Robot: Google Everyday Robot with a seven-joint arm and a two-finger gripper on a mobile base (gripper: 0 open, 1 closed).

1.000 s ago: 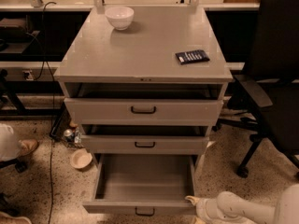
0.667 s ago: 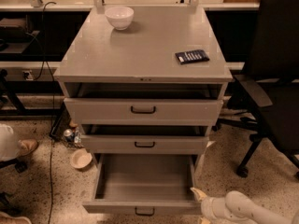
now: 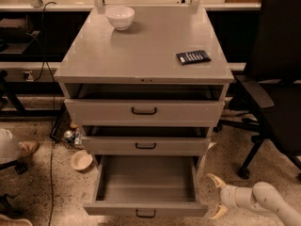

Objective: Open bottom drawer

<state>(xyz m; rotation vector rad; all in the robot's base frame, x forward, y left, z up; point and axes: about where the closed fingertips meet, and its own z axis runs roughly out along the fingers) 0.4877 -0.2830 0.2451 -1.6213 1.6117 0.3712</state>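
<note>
- Drawer position: shallow, wide grey bottom drawer (image 3: pixel 146 180) of the grey three-drawer cabinet (image 3: pixel 141 55) stands pulled well out toward the camera. Its plain grey inside lies in view with nothing in it.
- Tool: pale two-finger gripper (image 3: pixel 210 197) on a white arm sits low at the right of the view, just beside the drawer's front right corner. Its fingers are spread wide with nothing between them, tips pointing left toward the drawer.
- Key relation: drawer lies to the left of the gripper. The small black bar handle (image 3: pixel 146 214) sits at mid-front, apart from the fingertips; no contact shows.
- Axis: drawer front runs left-right across the view, and the handle bar lies along that line. Slide travel runs from the cabinet toward the camera, and the front faces the camera.
- Above it: similar grey middle drawer (image 3: pixel 146 145) and taller grey top drawer (image 3: pixel 144 111) each sit slightly out, far less than the bottom one.
- Judgement: task looks all but done. Any further pull would mean a leftward reach to the handle, then a draw toward the camera.
</note>
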